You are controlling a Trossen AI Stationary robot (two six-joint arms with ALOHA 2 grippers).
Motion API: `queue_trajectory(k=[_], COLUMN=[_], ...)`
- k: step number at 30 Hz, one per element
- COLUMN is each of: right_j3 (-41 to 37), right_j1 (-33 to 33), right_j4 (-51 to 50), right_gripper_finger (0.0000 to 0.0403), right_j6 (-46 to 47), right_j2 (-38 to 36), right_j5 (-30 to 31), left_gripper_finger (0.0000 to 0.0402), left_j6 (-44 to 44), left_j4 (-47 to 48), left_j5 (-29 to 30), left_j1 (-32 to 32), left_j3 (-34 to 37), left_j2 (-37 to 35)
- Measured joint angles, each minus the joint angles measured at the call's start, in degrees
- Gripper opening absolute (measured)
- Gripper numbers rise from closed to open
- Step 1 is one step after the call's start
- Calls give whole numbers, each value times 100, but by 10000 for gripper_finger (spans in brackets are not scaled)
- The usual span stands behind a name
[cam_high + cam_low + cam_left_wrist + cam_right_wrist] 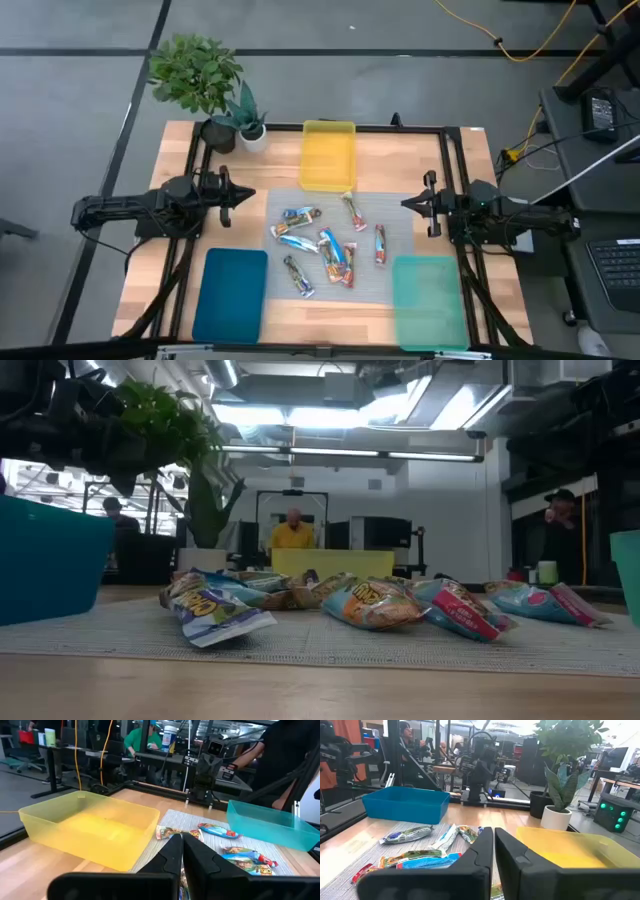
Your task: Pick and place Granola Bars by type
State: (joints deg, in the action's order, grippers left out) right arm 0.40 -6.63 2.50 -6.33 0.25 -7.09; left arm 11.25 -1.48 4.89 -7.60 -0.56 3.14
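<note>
Several shiny wrapped granola bars [325,245] lie loose on a grey mat in the table's middle: blue-and-white, red/orange-and-white and darker ones; they also show in the low view [375,603]. My left gripper [248,194] hovers shut at the mat's left edge, above the table. My right gripper [406,203] hovers shut at the mat's right edge. Neither touches a bar. In the left wrist view my shut fingers [182,851] point toward the bars [220,831]; in the right wrist view the shut fingers [493,845] point over the bars [412,834].
A yellow tray [328,155] stands at the far side of the mat, a dark blue tray [231,295] at near left, a teal tray [429,300] at near right. Two potted plants [215,90] stand at the far left corner. A black frame runs along the table edges.
</note>
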Motion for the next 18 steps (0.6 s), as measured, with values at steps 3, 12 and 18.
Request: queue_trajectory(k=[3, 12, 18], right_j3=[0, 0, 0], right_j1=[0, 0, 0], right_j4=[1, 2, 0], right_gripper_finger=[22, 22, 22], right_j6=[0, 2, 2], right_j2=[0, 1, 2], right_j5=[0, 1, 0], left_gripper_finger=[6, 12, 11], left_j6=[-1, -1, 0], left_j4=[0, 0, 0], left_j5=[0, 0, 0], left_j1=[-1, -1, 0], left_j3=[0, 0, 0], left_j2=[1, 0, 0])
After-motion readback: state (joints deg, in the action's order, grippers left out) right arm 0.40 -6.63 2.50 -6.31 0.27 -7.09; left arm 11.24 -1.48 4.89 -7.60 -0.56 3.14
